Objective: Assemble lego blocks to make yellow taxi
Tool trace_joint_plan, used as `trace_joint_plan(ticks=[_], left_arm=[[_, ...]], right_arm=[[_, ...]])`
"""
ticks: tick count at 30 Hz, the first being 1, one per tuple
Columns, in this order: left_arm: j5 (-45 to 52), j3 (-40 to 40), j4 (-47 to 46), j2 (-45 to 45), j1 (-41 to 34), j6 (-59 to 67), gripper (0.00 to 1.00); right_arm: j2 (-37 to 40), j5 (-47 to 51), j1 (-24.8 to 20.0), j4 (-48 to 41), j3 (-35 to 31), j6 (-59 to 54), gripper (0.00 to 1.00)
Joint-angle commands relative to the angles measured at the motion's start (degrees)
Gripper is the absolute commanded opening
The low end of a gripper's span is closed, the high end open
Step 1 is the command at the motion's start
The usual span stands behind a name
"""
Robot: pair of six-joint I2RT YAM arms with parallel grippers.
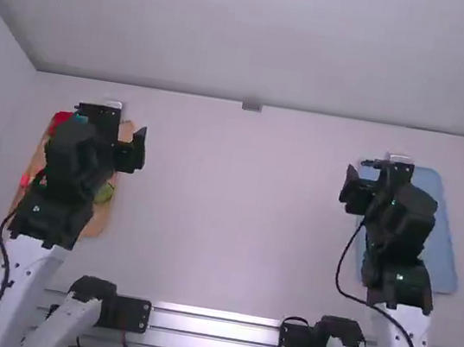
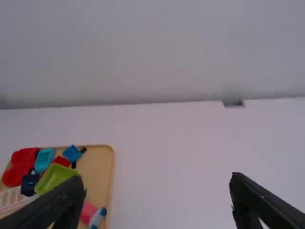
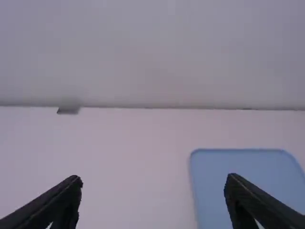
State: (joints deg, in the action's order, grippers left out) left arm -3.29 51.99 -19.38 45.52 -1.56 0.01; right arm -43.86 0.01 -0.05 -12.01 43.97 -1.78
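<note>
On the tan tray, at nine o'clock on the white table, sit the toy pieces, clustered; whether any are joined cannot be told. A large red piece lies at the tray's eleven o'clock. The left wrist view gives finer detail: a teal piece just beside the red, a blue block, a small red block, a lime-green piece, a dark blue block, a white slatted piece, a pink piece and a white-and-blue piece.

Above this tray hangs the left gripper, its fingers spread wide. At three o'clock lies a blue tray, with the right gripper over its nine o'clock side, fingers also well apart. A small grey fixture sits at twelve o'clock, where table meets wall.
</note>
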Motion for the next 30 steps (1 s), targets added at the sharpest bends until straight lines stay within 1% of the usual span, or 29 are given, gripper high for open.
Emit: trace_joint_plan(ticks=[1,2,10,12,13,15,21,29,30], left_arm=[[3.29,-2.52,1.85,-3.46,1.56,-0.01,0.74],[3.29,-3.15,2.47,-4.09,1.56,-0.01,0.73],[3.29,-13.53,12.85,-14.47,1.56,-0.01,0.54],[3.29,-17.21,16.53,-18.15,1.56,-0.01,0.48],[3.29,-17.58,16.90,-18.51,1.56,-0.01,0.47],[3.29,-20.86,19.38,-21.80,1.56,-0.01,0.42],[3.29,-28.15,19.38,-29.09,1.56,-0.01,0.29],[3.29,-36.46,19.38,-37.40,1.56,-0.01,0.14],[3.29,-36.73,19.38,-37.67,1.56,-0.01,0.14]], right_arm=[[3.09,-0.01,0.05,1.87,-2.72,1.78,0.73],[3.73,-0.01,0.05,2.50,-3.35,1.78,0.72],[14.22,-0.01,0.05,12.01,-13.85,1.78,0.54],[17.90,-0.01,0.05,12.01,-17.53,1.78,0.47],[18.27,-0.01,0.05,12.01,-17.90,1.78,0.47],[21.52,-0.01,0.05,12.01,-21.15,1.78,0.41],[28.61,-0.01,0.05,12.01,-28.23,1.78,0.29],[36.37,-0.01,0.05,12.01,-35.99,1.78,0.15],[36.60,-0.01,0.05,12.01,-36.23,1.78,0.15]])
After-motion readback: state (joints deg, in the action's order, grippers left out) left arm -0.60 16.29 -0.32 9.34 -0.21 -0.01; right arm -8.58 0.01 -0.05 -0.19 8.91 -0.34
